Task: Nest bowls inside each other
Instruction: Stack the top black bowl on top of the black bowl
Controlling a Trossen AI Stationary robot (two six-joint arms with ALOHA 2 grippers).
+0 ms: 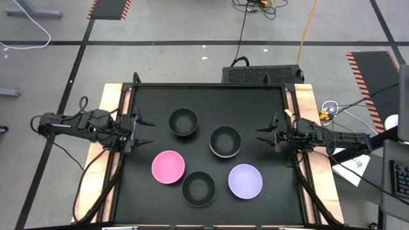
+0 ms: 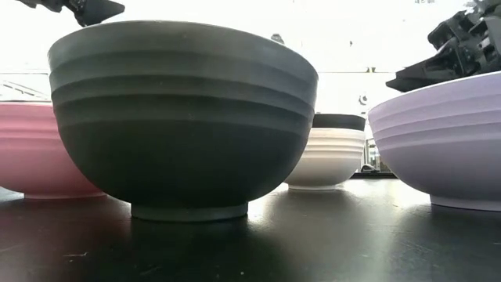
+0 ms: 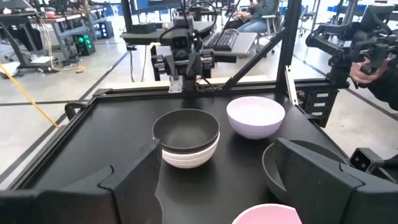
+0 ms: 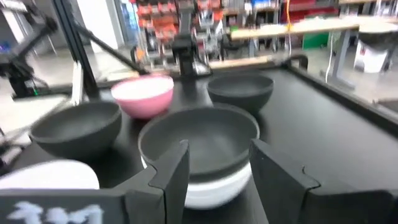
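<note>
Both my claws are parked at the bench edges: left claw (image 1: pixel 148 131) at the left side with fingers apart, right claw (image 1: pixel 261 137) at the right side, also spread, neither holding anything. On the black bench (image 1: pixel 147 204) I count five bowl positions from above, six bowls total. Black bowl (image 1: pixel 183 121) at the back left, alone. Another black bowl (image 1: pixel 225 141) right of centre sits nested in the white bowl (image 3: pixel 189 157); the white rim shows below it in both wrist views. Pink bowl (image 1: pixel 168 167) front left, third black bowl (image 1: pixel 199 188) front centre, purple bowl (image 1: pixel 245 181) front right. So three black, one white, one pink, one purple; one pair nested, four still single, all apart from each other. Nothing lies between either claw and the bowls. Off the bench: cables on the floor, hazard-striped mats (image 1: pixel 108 8) at the back, a sheet of paper (image 1: pixel 353 166) to the right with print too small to read. No readable labels on the bowls.
</note>
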